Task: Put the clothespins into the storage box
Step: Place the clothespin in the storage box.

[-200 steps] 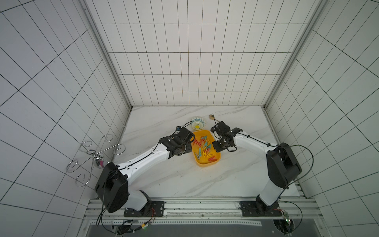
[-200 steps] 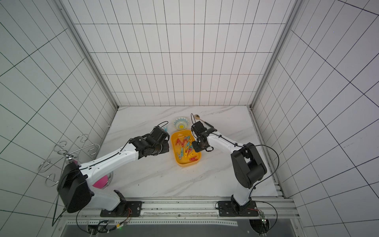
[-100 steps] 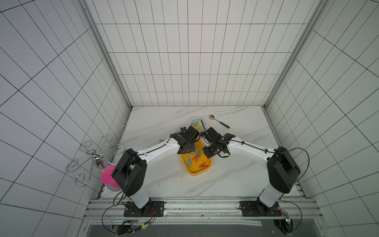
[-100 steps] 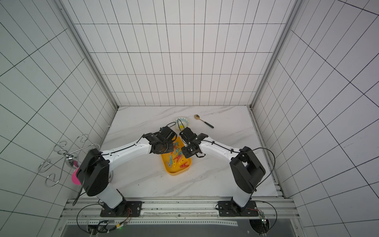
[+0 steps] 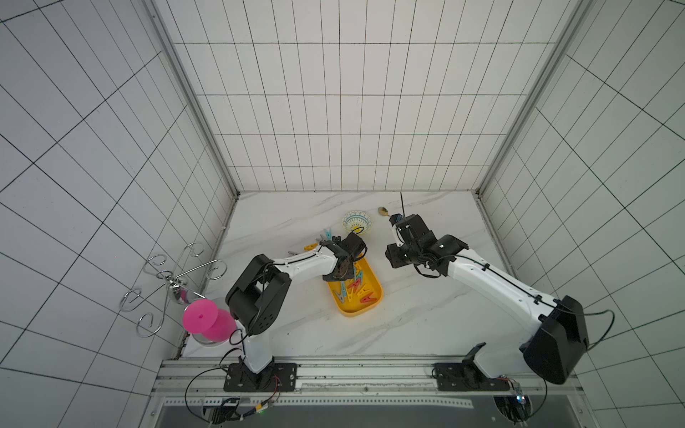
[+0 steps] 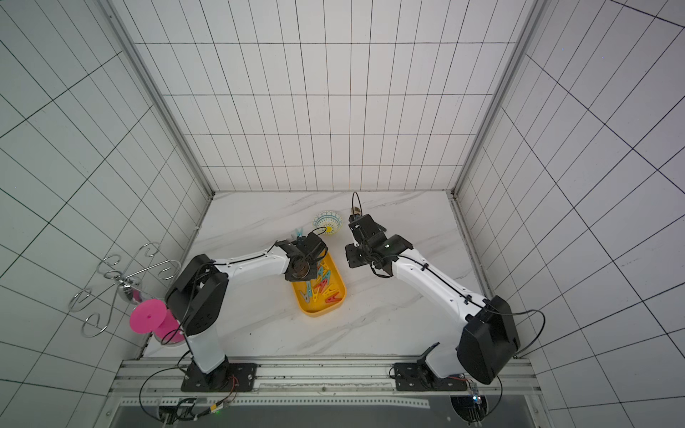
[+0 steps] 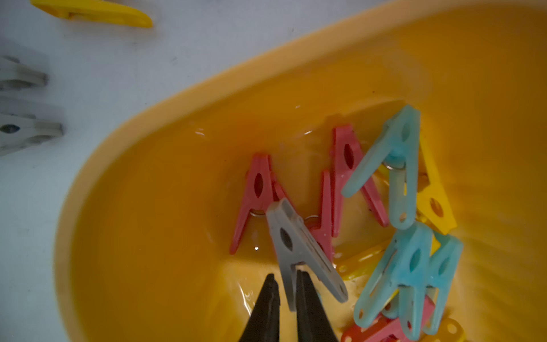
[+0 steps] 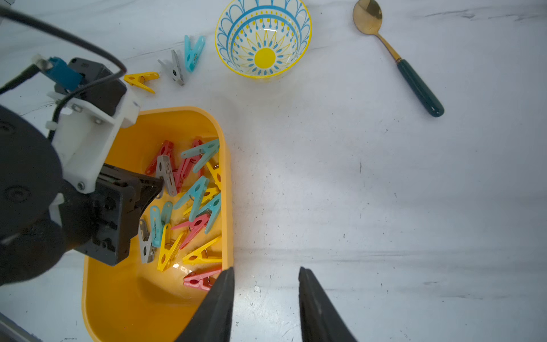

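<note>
Hovering left gripper (image 7: 285,275) over storage box (image 8: 118,296), jaws pinching one leg of grey clothespin (image 7: 296,237), not yet dropped. Right gripper (image 8: 265,270) spread wide, empty, above bare table (image 8: 384,207) just beside box. I count roughly sixteen clothespins (image 8: 194,195) piled inside. Left outside, near bowl (image 8: 263,38): yellow peg (image 8: 140,80), loose grey peg (image 8: 175,69), teal peg (image 8: 193,52). I judge task mostly done, few pickups remaining.

The white marbled desk (image 5: 426,318) carries the yellow storage box (image 5: 354,314) at frame centre, with a patterned bowl (image 5: 357,222), a gold spoon (image 5: 383,211) and a few loose clothespins (image 5: 326,234) just above it.
</note>
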Controlling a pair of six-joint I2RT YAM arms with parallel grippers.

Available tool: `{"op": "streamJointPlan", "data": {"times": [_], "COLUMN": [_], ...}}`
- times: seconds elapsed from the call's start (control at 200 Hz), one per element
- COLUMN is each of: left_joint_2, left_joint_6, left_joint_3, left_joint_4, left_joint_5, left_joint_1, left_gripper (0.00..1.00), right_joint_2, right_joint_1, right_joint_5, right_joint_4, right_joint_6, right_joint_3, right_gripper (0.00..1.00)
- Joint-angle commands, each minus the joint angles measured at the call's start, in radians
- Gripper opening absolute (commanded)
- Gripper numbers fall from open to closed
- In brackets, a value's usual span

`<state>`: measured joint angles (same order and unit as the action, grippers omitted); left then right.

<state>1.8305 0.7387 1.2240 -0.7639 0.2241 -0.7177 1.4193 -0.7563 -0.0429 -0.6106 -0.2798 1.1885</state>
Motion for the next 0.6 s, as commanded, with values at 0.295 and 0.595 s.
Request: {"op": "streamJointPlan", "data": {"times": [0.295, 0.595], "left_joint_2": [-0.196, -0.312], "left_joint_6": [-0.041, 0.004], "left_joint_3": [0.035, -0.109], "left_joint_4": [-0.074, -0.039], "left_joint_5": [0.061, 0.075], "left_joint_1": [0.059, 0.272], "left_gripper": [0.31, 0.43], "right_joint_2": [-0.019, 0.0], "right_joint_1": [0.011, 0.009], "right_joint_5": [-0.021, 0.013], "right_joint_4": [-0.047, -0.049], "right_joint_6": [-0.003, -0.001], "right_joint_3": [-0.031, -0.022], "right_gripper": [0.4, 0.4]}}
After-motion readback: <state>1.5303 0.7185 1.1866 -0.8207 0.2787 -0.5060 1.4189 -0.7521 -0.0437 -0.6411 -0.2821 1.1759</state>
